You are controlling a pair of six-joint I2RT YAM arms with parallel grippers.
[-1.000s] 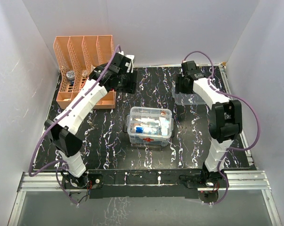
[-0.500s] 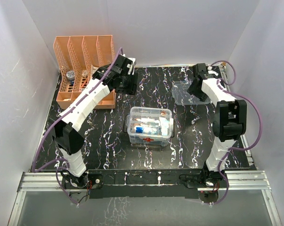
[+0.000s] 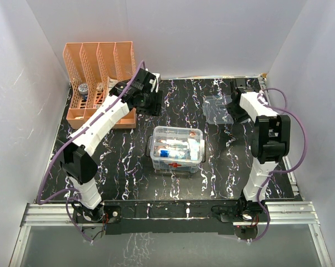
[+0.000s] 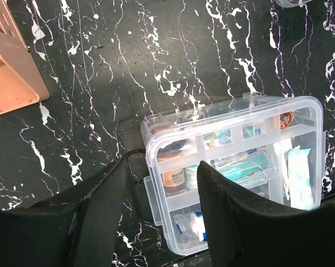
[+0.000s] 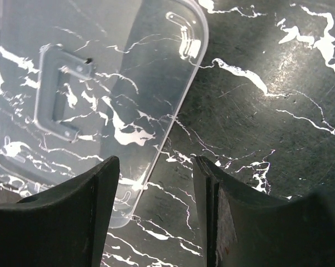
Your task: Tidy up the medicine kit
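Medicine kit [image 3: 159, 162] is found near the middle of the table [image 3: 128, 183], a little toward the near edge. It is stood upright with its top uncovered, and a red cross [image 3: 177, 166] is shown on its near wall. From the left wrist view the medicine kit is seen from above: clear dividers [image 4: 203, 146] are set across its top, and a bottle with an orange label [image 4: 173, 177], some packets and other small items are packed inside, though most cannot be identified.

The clear lid [image 3: 216, 109] is laid flat on the table toward the far right corner, well apart from the kit, with its grey handle [image 5: 59, 92] turned upward.

The right gripper [image 5: 156, 167] is held over one long edge of the lid. Its fingers [image 5: 95, 211] are spread and nothing is pinched between them; the lid's edge and the bare marbled surface are seen in the gap. Whether the fingertips touch the lid cannot be told.

The left gripper [image 4: 164, 172] is held above the table toward the far edge, just beside the orange file rack [image 3: 98, 78] that is stood in the far left corner. Its fingers are likewise spread, with nothing gripped. A corner of the kit is seen between them in the wrist view, but the top view shows the gripper apart from the kit. Small dark items are lodged in the rack's left slots, too small to be named.
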